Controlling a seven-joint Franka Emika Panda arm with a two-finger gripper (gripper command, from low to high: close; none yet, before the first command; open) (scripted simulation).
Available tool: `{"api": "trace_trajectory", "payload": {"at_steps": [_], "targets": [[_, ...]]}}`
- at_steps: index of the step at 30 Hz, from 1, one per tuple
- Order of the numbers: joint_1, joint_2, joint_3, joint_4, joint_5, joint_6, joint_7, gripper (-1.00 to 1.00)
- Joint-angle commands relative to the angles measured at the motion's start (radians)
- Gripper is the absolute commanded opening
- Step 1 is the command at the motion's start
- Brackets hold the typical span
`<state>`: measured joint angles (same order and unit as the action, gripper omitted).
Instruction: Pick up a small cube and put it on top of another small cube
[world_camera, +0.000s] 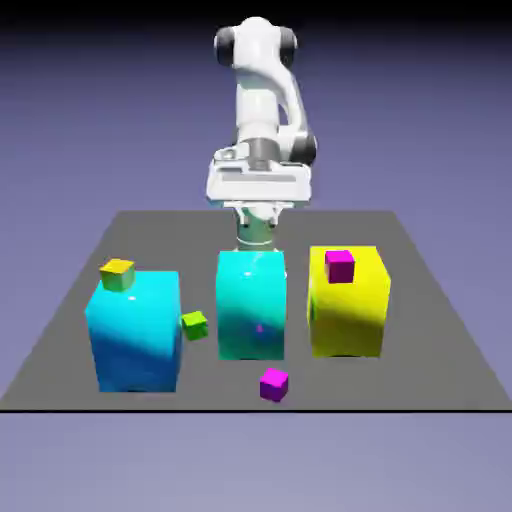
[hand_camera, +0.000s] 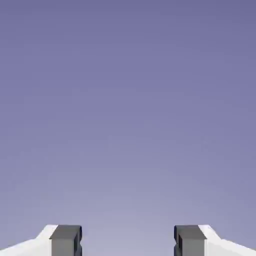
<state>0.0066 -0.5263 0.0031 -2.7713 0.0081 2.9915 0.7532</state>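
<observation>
Magenta cube (world_camera: 274, 384) lies well apart from the parted claw (hand_camera: 128, 242).

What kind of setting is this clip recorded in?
Most likely a rendered simulation: a flat grey table before a plain blue-violet backdrop, bearing only plain cubes and blocks, such as the yellow block, with a white arm behind.

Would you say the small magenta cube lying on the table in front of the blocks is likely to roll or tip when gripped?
The magenta cube probably won't roll: it rests on a flat face on the table. It looks rigid, with crisp edges, so likely no squashing. Being small, it may slide if the open gripper nudges it.
</observation>
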Motion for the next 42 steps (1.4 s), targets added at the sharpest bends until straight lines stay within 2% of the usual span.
{"api": "trace_trajectory", "payload": {"at_steps": [1, 35, 37, 41, 42], "targets": [[-0.004, 0.036, 0.003, 0.032, 0.007, -0.038, 0.01, 0.0], [-0.155, 1.268, 0.09, 1.124, 0.236, -1.321, 0.354, 0.0], [-0.159, 1.294, 0.092, 1.146, 0.241, -1.348, 0.361, 0.0], [-0.14, 1.325, 0.099, 1.027, 0.256, -1.196, 0.34, 0.0], [-0.14, 1.325, 0.099, 1.027, 0.256, -1.196, 0.34, -1.0]]}}
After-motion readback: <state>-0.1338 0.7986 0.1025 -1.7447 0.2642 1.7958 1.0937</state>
